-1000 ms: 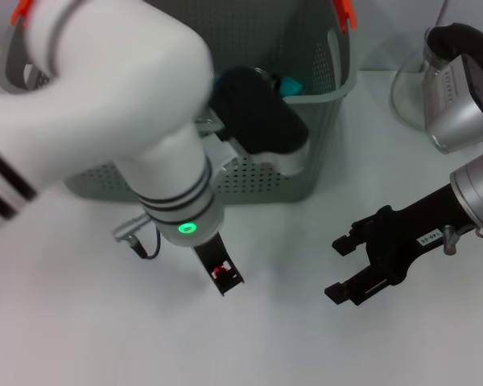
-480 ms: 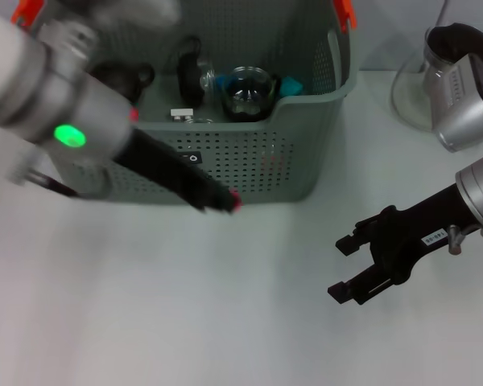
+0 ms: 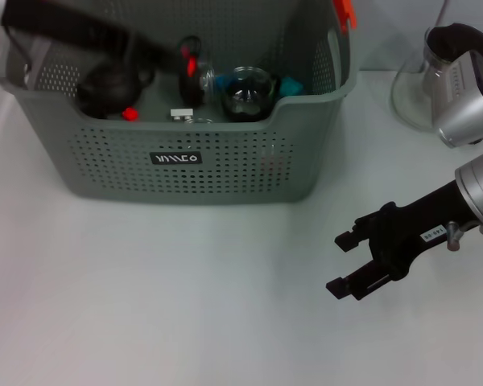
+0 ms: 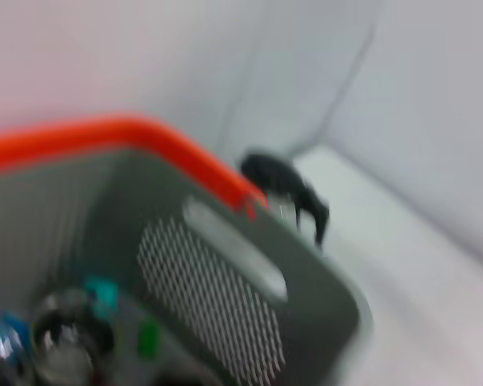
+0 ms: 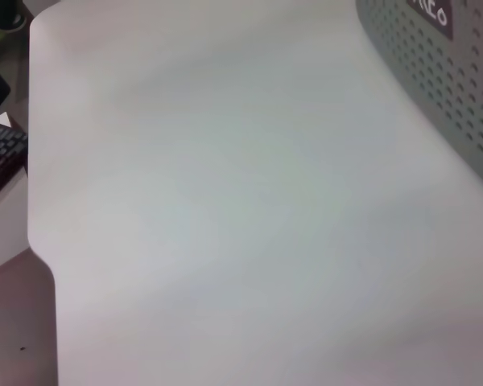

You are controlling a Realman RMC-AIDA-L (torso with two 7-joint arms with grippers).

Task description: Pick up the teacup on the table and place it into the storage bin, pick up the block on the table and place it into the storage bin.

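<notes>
The grey-green storage bin stands at the back of the white table. A clear glass teacup sits inside it, seen again in the left wrist view as the teacup. My left gripper reaches in from the upper left, low over the bin's middle, shut on a small red block. My right gripper hovers open and empty over the table, to the right of the bin and nearer the front.
The bin also holds a dark round pot, a teal piece and a red bit. Orange handle clips sit on its rim. A glass vessel stands at the back right. A keyboard lies beyond the table edge.
My left arm swung up from the table in front of the bin, across its front wall, to over the bin's inside. The right arm barely moved.
</notes>
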